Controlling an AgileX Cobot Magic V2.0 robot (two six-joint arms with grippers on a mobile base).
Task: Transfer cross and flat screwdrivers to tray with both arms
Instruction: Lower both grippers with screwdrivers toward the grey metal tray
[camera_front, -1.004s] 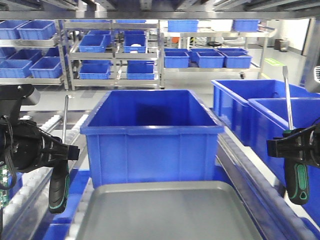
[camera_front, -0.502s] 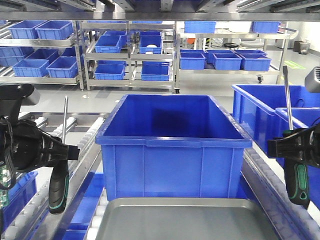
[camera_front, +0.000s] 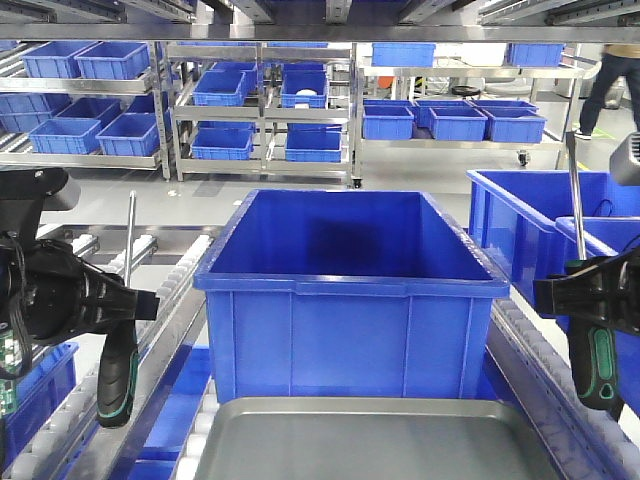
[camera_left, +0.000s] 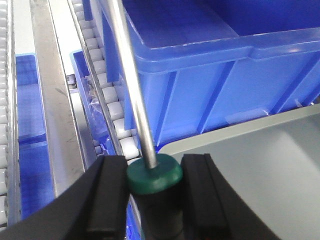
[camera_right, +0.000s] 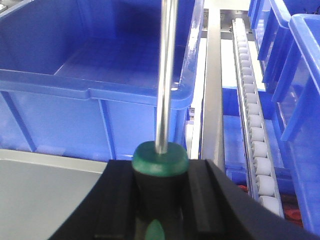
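Observation:
My left gripper (camera_front: 140, 305) is shut on the black-and-green handle of a screwdriver (camera_front: 118, 372). It holds the tool upright, steel shaft pointing up, over the roller rail left of the tray (camera_front: 370, 440). In the left wrist view the fingers (camera_left: 112, 192) press against the handle below its green collar (camera_left: 153, 174). My right gripper (camera_front: 558, 295) is shut on the other screwdriver (camera_front: 598, 365), also upright, and its tip looks flat and widened. The right wrist view has the handle (camera_right: 160, 159) between both pads, with the grey tray (camera_right: 45, 192) lower left.
A large deep blue bin (camera_front: 345, 290) stands just behind the tray. More blue bins (camera_front: 530, 215) sit at the right, and roller rails (camera_front: 185, 300) run along both sides. Shelves of blue bins (camera_front: 250, 110) fill the background. A person (camera_front: 615, 75) stands far right.
The bin, tray and shelves have shifted right in the front view, mostly in the first half second. Both grippers keep their grip and place in frame. A person has appeared at the far right.

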